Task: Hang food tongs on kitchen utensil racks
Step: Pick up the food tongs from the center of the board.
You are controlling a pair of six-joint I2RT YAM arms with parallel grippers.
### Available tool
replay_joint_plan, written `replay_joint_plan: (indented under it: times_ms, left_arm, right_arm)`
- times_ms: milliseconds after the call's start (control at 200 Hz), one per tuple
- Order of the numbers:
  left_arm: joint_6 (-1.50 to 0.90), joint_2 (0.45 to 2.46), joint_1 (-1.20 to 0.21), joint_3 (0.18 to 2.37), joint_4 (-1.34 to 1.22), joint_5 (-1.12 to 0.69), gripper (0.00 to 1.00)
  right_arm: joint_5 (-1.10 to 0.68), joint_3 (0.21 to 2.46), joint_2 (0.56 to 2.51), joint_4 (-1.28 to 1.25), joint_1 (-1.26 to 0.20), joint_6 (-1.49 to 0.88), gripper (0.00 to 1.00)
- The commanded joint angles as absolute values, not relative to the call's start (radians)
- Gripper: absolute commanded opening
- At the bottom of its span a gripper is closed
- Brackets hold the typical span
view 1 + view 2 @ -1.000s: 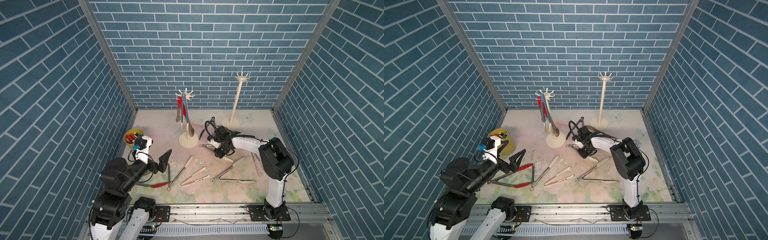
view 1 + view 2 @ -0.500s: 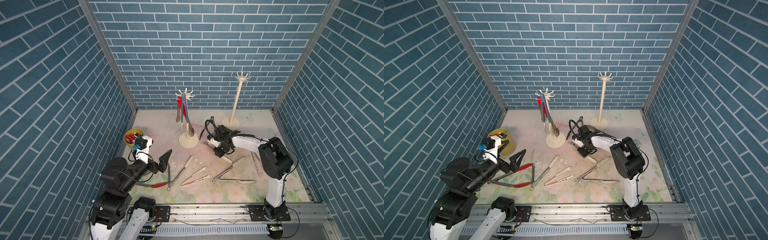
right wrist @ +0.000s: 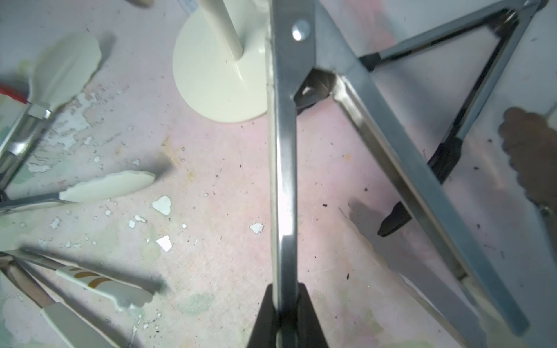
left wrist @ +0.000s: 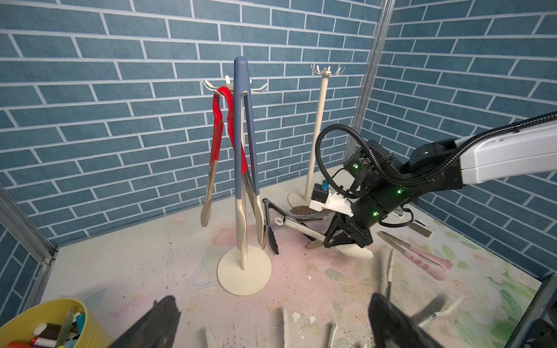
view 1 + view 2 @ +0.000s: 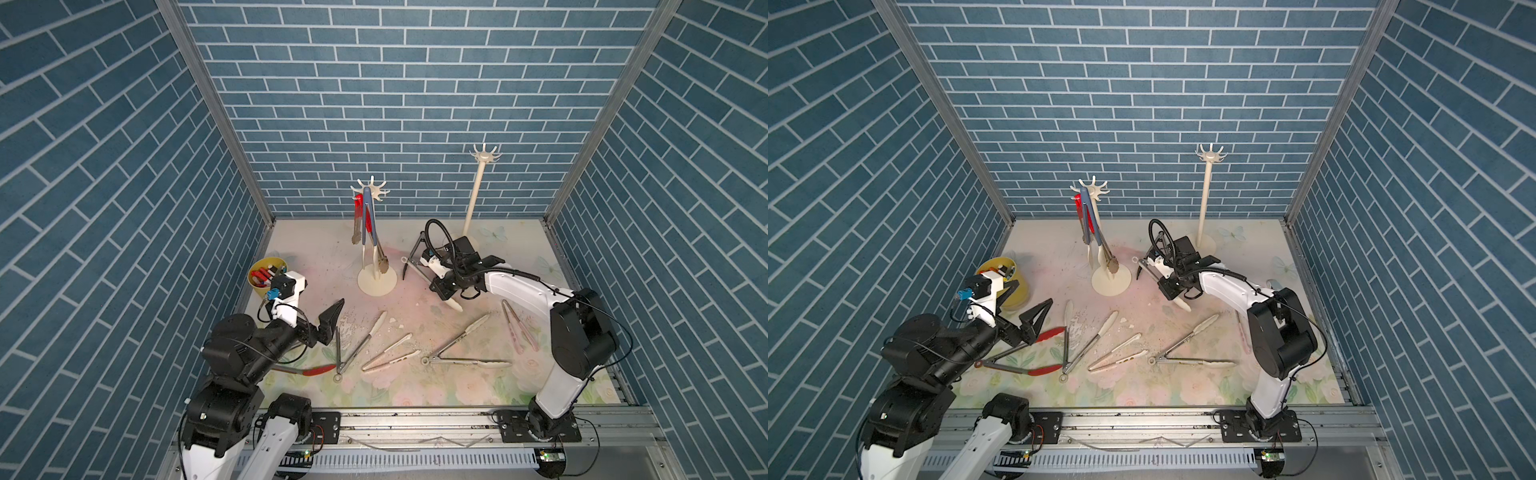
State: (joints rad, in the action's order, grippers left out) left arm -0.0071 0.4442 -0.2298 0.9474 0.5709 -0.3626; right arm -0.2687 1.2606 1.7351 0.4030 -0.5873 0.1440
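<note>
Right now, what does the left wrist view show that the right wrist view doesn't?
Left wrist only: the nearer cream rack's hook crown carrying red-handled steel tongs and slim blue tongs; the bare farther cream rack. Right wrist only: how the right tool pinches one arm of the cream-tipped steel tongs. Both: that nearer rack's round base, black-tipped steel tongs.

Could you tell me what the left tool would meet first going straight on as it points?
The nearer cream pole rack is roughly straight ahead of the open left tool, but depth is unclear, so what it would meet first can't be told.
</note>
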Motion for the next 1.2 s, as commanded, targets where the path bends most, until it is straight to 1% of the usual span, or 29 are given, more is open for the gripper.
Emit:
replay_joint_plan:
  times_ms: [0, 605, 900, 1015, 1195]
  left_arm:
    - [0.005, 0.45, -0.236, 0.934, 0.563, -0.367, 0.99]
    - [0.003, 0.442, -0.241, 0.916, 0.554, -0.365, 0.99]
    - [0.003, 0.436, -0.244, 0.907, 0.551, -0.365, 0.99]
    - [0.003, 0.434, -0.244, 0.898, 0.546, -0.361, 0.99]
    - [0.0, 0.431, -0.244, 0.888, 0.539, -0.363, 0.99]
  right_arm:
    - [-0.318, 1.244, 1.679, 0.346, -0.58, 0.126, 0.0]
    - [-0.398, 1.205, 1.538, 0.255, -0.563, 0.062, 0.0]
    - [-0.51, 1.135, 1.426, 0.093, -0.556, 0.01, 0.0]
    - [-0.56, 1.091, 1.372, -0.012, -0.555, -0.02, 0.0]
    - [-0.597, 1.052, 1.322, -0.133, -0.556, -0.064, 0.0]
